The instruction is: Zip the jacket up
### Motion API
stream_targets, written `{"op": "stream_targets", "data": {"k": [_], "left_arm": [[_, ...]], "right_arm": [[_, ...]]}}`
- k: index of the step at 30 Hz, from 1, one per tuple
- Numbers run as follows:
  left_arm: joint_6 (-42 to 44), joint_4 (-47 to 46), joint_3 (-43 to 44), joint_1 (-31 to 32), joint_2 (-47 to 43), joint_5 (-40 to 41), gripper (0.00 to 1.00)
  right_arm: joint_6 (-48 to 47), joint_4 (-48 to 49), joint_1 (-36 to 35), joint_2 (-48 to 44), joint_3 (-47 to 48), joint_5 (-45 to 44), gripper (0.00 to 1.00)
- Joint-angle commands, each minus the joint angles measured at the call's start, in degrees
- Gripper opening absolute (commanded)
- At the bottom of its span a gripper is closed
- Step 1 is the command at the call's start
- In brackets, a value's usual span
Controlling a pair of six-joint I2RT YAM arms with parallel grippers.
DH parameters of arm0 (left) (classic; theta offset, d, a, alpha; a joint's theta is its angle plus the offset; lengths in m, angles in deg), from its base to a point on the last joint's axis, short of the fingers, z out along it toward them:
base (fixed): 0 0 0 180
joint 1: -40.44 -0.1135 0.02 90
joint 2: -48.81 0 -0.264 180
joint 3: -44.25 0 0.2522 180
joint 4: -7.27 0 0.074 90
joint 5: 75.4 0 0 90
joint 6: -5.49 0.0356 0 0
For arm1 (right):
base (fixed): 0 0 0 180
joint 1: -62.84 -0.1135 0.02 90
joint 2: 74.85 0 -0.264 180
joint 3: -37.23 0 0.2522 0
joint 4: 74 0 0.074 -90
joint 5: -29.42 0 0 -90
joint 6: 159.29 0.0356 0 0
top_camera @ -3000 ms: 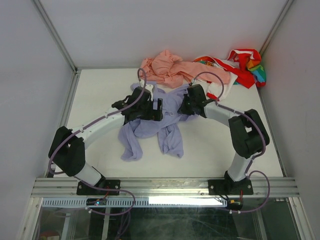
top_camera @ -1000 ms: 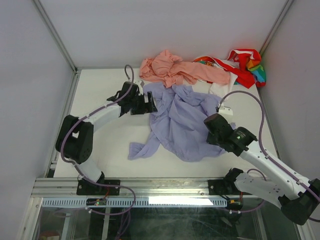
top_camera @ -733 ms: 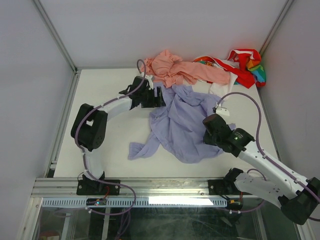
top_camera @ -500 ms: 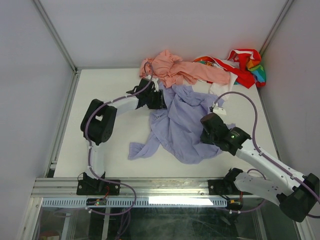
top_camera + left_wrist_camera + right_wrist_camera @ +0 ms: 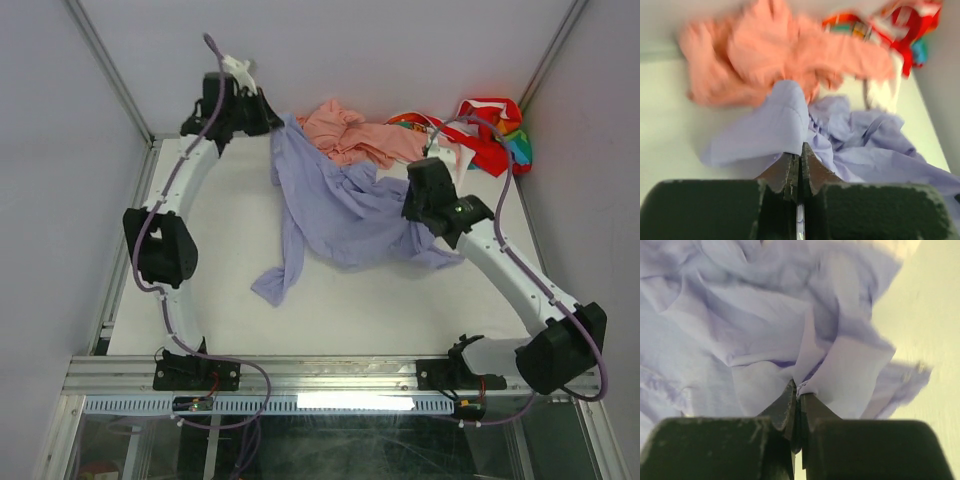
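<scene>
The lavender jacket (image 5: pixel 335 205) hangs stretched between my two grippers above the white table, one sleeve trailing down to the table at the front left. At the back left, raised, my left gripper (image 5: pixel 272 122) is shut on a fold of the jacket's edge. In the left wrist view the left gripper (image 5: pixel 799 152) has its jaws pressed together on the lavender cloth (image 5: pixel 780 122). My right gripper (image 5: pixel 413 212) is shut on the jacket's right side. The right wrist view shows the right gripper (image 5: pixel 799 392) pinching a hem of the jacket (image 5: pixel 740 325). No zipper can be made out.
A salmon-pink garment (image 5: pixel 352 135) lies bunched at the back of the table, just behind the jacket. A red, white and multicoloured garment (image 5: pixel 488 130) lies in the back right corner. Grey walls enclose the table (image 5: pixel 400 300) on three sides.
My left gripper has shut on the jacket's edge and swung up to the back left, lifting it. My right gripper moved up with its side. The jacket now hangs stretched.
</scene>
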Motion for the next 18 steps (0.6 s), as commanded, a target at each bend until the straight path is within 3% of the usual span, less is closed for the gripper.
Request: {"op": "stream_targets", "data": {"k": [1,5,9,14,18], "left_arm": [[5.0,9.4,18.2,-4.8,-6.2,-4.3,0.00],[5.6,14.4,31.2,-7.4,-7.6,-6.9,0.00],[6.3,14.2,29.0,-7.5,-15.5,-11.0,0.00],[6.5,14.2,8.6,-7.2,-29.5,-12.7,0.00],[5.4,13.2,-13.8,-4.4,-40.9,-11.9,0.00]], "right_arm": [[-9.9,9.5,4.0,4.8,15.8,-1.2,0.00],[-16.4,12.7,4.3,8.0,27.8,-1.1,0.00],[-19.5,14.6,4.2,6.0,30.8,6.5,0.00],[-16.8,11.9,2.9,2.0,22.0,21.7,0.00],[-12.2,11.4,-1.4,-0.5,8.8,26.2,0.01]]}}
